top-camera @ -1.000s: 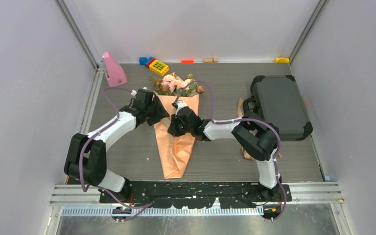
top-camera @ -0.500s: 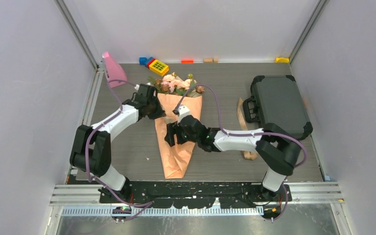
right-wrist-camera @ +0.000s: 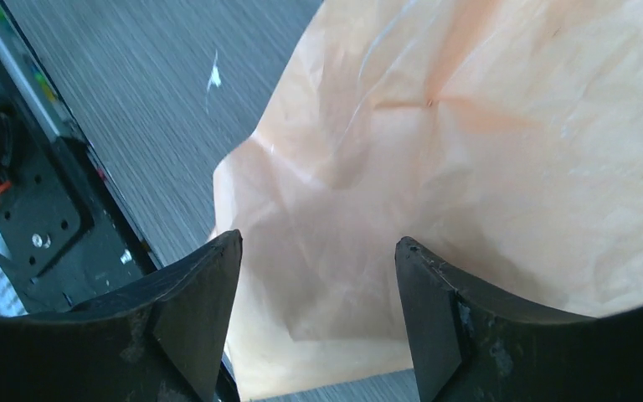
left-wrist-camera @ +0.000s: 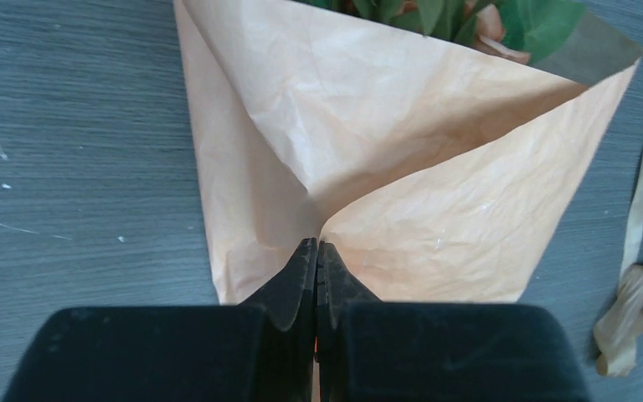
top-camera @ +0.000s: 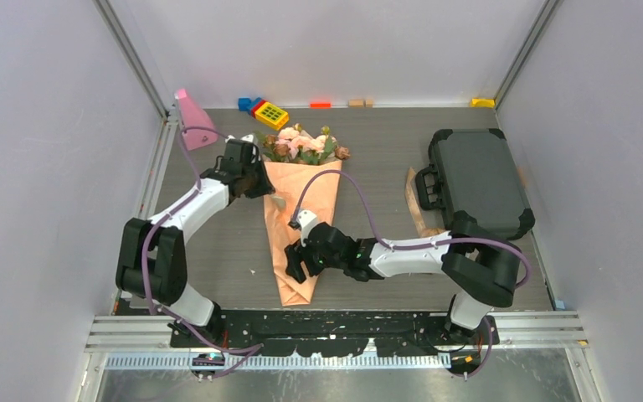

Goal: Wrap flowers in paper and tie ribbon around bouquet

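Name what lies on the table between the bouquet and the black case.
The ribbon, a tan strip lying close beside the black case, apart from the bouquet. The top external view shows it best.

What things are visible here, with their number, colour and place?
flowers: one bunch, pink and green, top of cone
paper: one sheet, peach-orange, cone at centre
ribbon: one, tan, left of case
case: one, black, right side
pink object: one, far left corner
toy blocks: several, blue, yellow, red, tan, far edge
table: one, grey, under everything
left gripper: black, shut on paper, cone's upper left edge
right gripper: black, open, over cone's narrow end
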Controlling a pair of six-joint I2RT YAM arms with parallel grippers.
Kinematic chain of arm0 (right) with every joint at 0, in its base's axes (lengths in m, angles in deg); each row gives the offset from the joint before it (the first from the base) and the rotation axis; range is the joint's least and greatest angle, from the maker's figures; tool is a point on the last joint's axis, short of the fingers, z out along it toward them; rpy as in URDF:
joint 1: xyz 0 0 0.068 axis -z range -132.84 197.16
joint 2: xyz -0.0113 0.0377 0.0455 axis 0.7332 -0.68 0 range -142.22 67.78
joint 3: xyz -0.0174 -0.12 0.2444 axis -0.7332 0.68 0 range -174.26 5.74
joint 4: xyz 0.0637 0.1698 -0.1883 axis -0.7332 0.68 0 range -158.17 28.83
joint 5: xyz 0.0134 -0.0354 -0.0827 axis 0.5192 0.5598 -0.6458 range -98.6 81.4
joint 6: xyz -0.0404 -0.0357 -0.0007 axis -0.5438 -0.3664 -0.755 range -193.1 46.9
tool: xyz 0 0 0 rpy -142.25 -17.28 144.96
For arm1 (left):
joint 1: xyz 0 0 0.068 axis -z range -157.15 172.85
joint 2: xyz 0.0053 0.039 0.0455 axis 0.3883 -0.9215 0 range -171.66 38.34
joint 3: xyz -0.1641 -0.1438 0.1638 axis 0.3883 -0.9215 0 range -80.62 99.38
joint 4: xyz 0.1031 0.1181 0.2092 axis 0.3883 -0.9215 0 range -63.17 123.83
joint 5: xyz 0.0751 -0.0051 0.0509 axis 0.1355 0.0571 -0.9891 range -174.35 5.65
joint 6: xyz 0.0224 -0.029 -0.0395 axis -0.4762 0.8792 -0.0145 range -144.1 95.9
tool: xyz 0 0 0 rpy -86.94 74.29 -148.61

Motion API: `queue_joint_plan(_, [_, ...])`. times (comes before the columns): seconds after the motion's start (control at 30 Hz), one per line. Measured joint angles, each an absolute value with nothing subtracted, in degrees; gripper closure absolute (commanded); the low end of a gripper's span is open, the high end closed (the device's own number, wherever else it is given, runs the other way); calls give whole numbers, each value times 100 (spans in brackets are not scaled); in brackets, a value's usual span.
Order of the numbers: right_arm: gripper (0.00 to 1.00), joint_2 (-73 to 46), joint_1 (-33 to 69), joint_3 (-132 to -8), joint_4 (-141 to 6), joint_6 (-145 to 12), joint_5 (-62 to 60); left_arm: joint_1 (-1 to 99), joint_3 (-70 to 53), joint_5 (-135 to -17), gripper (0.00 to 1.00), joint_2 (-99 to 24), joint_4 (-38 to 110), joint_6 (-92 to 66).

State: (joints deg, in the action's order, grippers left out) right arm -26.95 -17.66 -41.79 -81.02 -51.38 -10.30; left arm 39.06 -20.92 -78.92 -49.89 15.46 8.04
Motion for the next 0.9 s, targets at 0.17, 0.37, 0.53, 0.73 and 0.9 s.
queue_joint_plan(0.17, [28, -2958, -1775, -4024, -8195, -5175, -794, 3709, -2092, -7890, 100, -5266, 1603, 681])
queue_joint_plan(0.37, [28, -2934, -1775, -3666, -8633, -5166, -787, 3576, -2087, -7916, 77, -5732, 1638, 679])
queue_joint_plan(0.53, [28, -2918, -1775, -3574, -8797, -5156, -780, 3416, -1836, -7907, 40, -6077, 1565, 683])
queue_joint_plan(0.73, [28, -2829, -1775, -3478, -8812, -5173, -741, 3359, -1611, -7938, 26, -5929, 1412, 714])
queue_joint_plan(0.9, [27, -2803, -1773, -3447, -8823, -5173, -721, 3359, -2149, -7888, 25, -5205, 1367, 845])
